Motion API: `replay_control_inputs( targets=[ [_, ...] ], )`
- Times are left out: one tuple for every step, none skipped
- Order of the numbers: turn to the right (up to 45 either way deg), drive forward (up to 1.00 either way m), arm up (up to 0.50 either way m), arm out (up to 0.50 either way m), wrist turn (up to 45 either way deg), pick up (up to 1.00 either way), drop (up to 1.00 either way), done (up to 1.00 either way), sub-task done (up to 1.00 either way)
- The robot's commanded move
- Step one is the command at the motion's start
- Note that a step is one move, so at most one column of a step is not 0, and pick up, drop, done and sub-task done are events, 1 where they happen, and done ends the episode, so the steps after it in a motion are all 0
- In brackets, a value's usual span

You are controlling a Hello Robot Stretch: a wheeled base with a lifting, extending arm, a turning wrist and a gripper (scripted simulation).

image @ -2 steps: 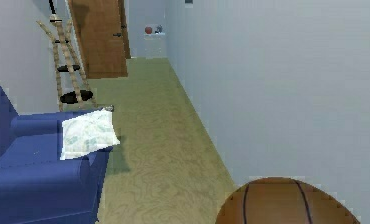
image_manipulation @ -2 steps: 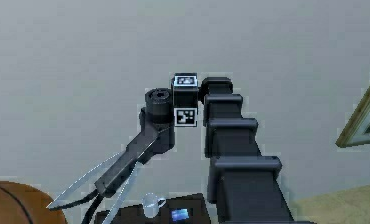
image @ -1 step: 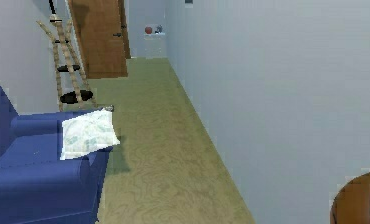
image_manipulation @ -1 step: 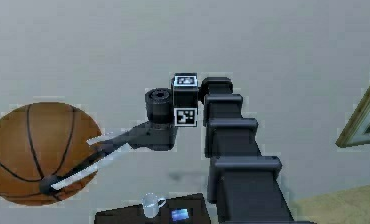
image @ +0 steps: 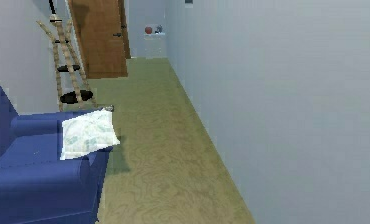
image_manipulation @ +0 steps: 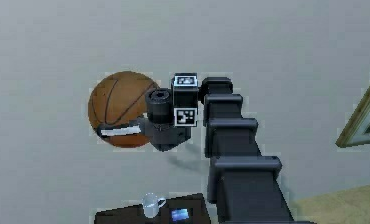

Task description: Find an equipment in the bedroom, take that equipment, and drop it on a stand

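Observation:
An orange basketball [image_manipulation: 115,100] hangs at the far end of my gripper [image_manipulation: 133,131], clear of every surface, with bare grey wall behind it, so the gripper holds the ball. The dark arm [image_manipulation: 238,150] rises from the arm side view's bottom edge, with its white marker squares [image_manipulation: 184,100] just right of the ball. At the far end of the corridor in the forward view stands a small white stand [image: 156,46] with a small red thing [image: 149,31] on top.
A dark low table [image_manipulation: 128,214] with a white cup [image_manipulation: 153,205] sits below the arm. A framed picture [image_manipulation: 361,112] hangs at the right. A blue armchair [image: 38,165] with a white pillow [image: 88,133], a wooden ladder rack [image: 65,60] and a wooden door [image: 100,38] line the corridor's left; a wall [image: 283,90] runs along the right.

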Motion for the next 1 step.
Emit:
replay_control_inputs(
  targets=[
    [0.0, 0.0, 0.0, 0.0, 21.0, 0.0, 0.0, 0.0, 0.0]
  ],
)
